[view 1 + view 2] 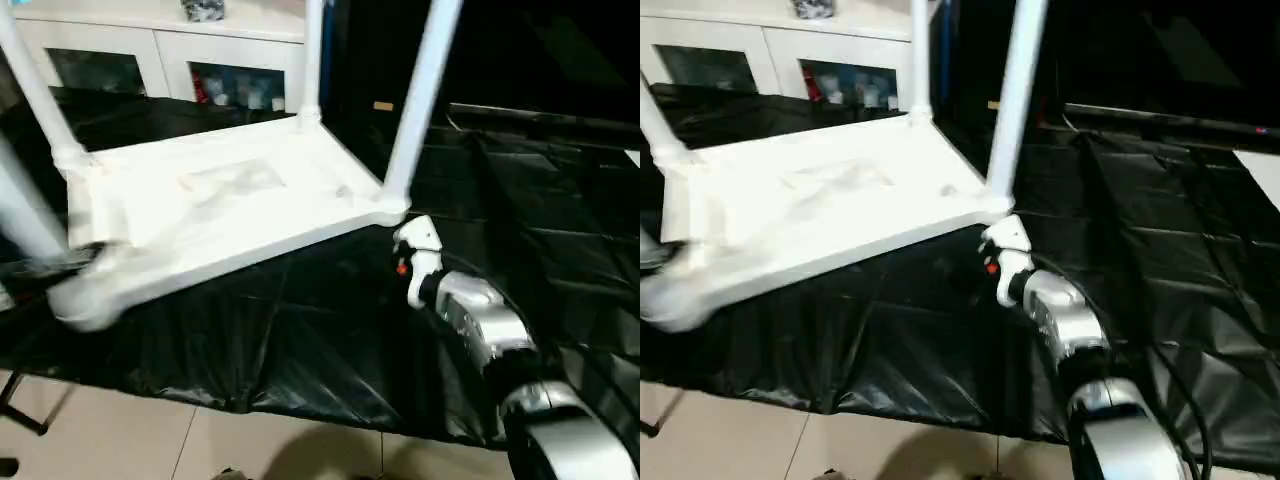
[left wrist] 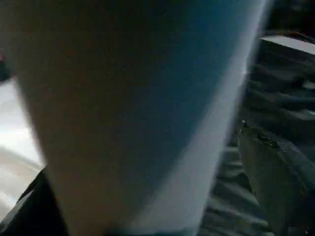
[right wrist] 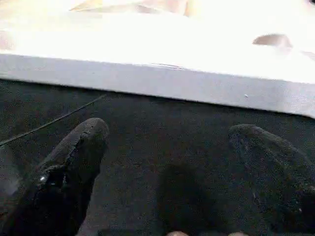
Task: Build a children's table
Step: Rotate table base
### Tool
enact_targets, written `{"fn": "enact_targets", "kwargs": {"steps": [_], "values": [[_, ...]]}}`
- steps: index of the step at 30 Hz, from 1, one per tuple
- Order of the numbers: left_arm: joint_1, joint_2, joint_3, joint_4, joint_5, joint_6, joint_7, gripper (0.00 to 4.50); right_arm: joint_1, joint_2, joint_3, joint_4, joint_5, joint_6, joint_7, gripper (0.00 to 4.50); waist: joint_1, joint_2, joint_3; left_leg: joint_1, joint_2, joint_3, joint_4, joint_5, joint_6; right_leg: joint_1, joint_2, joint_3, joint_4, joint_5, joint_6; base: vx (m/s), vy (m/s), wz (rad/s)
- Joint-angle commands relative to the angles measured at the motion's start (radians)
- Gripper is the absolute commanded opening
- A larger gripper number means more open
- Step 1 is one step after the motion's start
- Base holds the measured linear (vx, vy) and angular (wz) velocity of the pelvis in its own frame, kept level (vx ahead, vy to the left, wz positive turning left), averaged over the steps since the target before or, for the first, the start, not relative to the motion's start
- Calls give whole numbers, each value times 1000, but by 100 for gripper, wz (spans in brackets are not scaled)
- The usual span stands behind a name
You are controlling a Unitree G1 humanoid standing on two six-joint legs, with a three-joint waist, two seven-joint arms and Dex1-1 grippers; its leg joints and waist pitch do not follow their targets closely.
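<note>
The children's table lies upside down on the black sheet, its white tabletop showing the underside. White tubular legs stand up from its corner sockets: one at the near right corner, one at the far corner, one at the left. At the near left corner my left gripper is open around a blurred leg, with one finger standing clear of the tube. My right gripper is open and holds nothing, low over the sheet just before the tabletop's edge by the near right corner.
A black plastic sheet covers the work surface and hangs over its front edge above the tiled floor. A white cabinet with glass doors stands behind. My silver right forearm reaches in from the lower right.
</note>
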Motion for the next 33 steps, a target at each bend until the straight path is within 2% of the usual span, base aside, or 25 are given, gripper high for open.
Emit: {"fn": "enact_targets", "kwargs": {"steps": [1, 2, 3, 4, 6, 9, 10, 11, 12, 15, 17, 19, 21, 24, 29, 31, 33], "values": [[-26, -30, -54, -37, -2, 19, -27, 450, -22, -3, -12, 28, -16, -6, -48, 446, -4, 28, -59, 27, 15, -10, -85, -461, -69, 24, -39, 37, -74, -426, -190, 0, 0, 0], [-23, -60, -93, -100, -27, 68, -58, 450, -34, -3, -10, 49, -28, -10, -83, 446, -5, 36, -59, 29, 15, -9, -85, -456, -71, 22, -39, 38, -74, -404, -198, 0, 0, 0], [-10, -79, -132, -169, -54, 126, -98, 450, -45, -5, -5, 68, -39, -12, -105, 446, -4, 32, -62, 26, 17, -9, -84, -440, -76, 28, -42, 39, -68, -380, -214, 0, 0, 0], [-10, -79, -132, -169, -54, 126, -98, 450, -45, -5, -5, 68, -39, -12, -105, 446, -3, 39, -61, 27, 17, -6, -84, -437, -76, 25, -39, 38, -69, -360, -223, 0, 0, 0], [2, -99, -173, -247, -88, 199, -126, 450, -58, -5, -2, 94, -50, -17, -125, 446, -4, 35, -64, 20, 15, -6, -82, -420, -70, 33, -38, 37, -60, -332, -229, 0, 0, 0], [-11, -155, -234, -354, -142, 299, -121, 450, -81, -2, 2, 147, -67, -30, -146, 446, -9, 30, -65, 13, 11, -3, -78, -373, -54, 38, -36, 37, -59, -305, -240, 0, 0, 0], [-29, -190, -268, -381, -145, 320, -107, 450, -90, 3, 5, 168, -75, -35, -151, 446, -12, 17, -66, 9, 12, -2, -76, -354, -45, 42, -37, 37, -58, -312, -236, 0, 0, 0], [-29, -190, -268, -381, -145, 320, -107, 450, -90, 3, 5, 168, -75, -35, -151, 446, -11, 21, -65, 11, 12, -2, -76, -353, -44, 40, -37, 37, -61, -324, -234, 0, 0, 0], [-50, -226, -305, -393, -142, 333, -98, 450, -100, 12, 9, 187, -81, -38, -155, 446, -14, 19, -63, 9, 12, -2, -76, -360, -39, 38, -37, 36, -65, -358, -219, 0, 0, 0], [-66, -256, -331, -403, -140, 352, -93, 450, -109, 24, 11, 203, -83, -42, -155, 446, -16, 16, -62, 7, 11, -4, -76, -364, -38, 39, -37, 35, -68, -393, -199, 0, 0, 0], [-93, -299, -375, -407, -124, 375, -93, 450, -120, 53, 16, 218, -81, -53, -141, 446, -22, 13, -62, 6, 11, -5, -76, -361, -37, 39, -36, 35, -68, -394, -196, 0, 0, 0], [-100, -312, -388, -412, -121, 385, -89, 450, -123, 63, 18, 222, -82, -59, -134, 446, -28, 14, -62, 5, 11, -6, -75, -360, -33, 39, -39, 36, -68, -395, -198, 0, 0, 0], [-132, -355, -449, -434, -128, 438, -90, 450, -133, 106, 33, 234, -88, -85, -98, 446, -33, 16, -63, 5, 11, -5, -74, -360, -31, 38, -37, 36, -68, -385, -203, 0, 0, 0], [-163, -396, -476, -432, -132, 463, -81, 450, -145, 132, 32, 249, -93, -97, -99, 446, -36, 14, -64, 5, 9, -6, -73, -355, -29, 40, -36, 36, -68, -373, -209, 0, 0, 0], [-233, -496, -523, -394, -124, 453, -68, 450, -149, 154, 34, 263, -98, -113, -89, 446, -51, 4, -65, -4, 6, -10, -73, -342, -20, 48, -39, 34, -70, -379, -204, 0, 0, 0], [-256, -543, -533, -378, -120, 440, -54, 450, -147, 152, 33, 268, -99, -119, -87, 446, -61, 6, -66, -5, 4, -9, -69, -330, -9, 49, -39, 35, -71, -361, -216, 0, 0, 0], [-278, -584, -539, -350, -102, 414, -27, 450, -145, 149, 32, 273, -106, -125, -97, 446, -68, 1, -67, -6, 3, -7, -66, -319, 3, 49, -38, 34, -73, -344, -225, 0, 0, 0]]}}
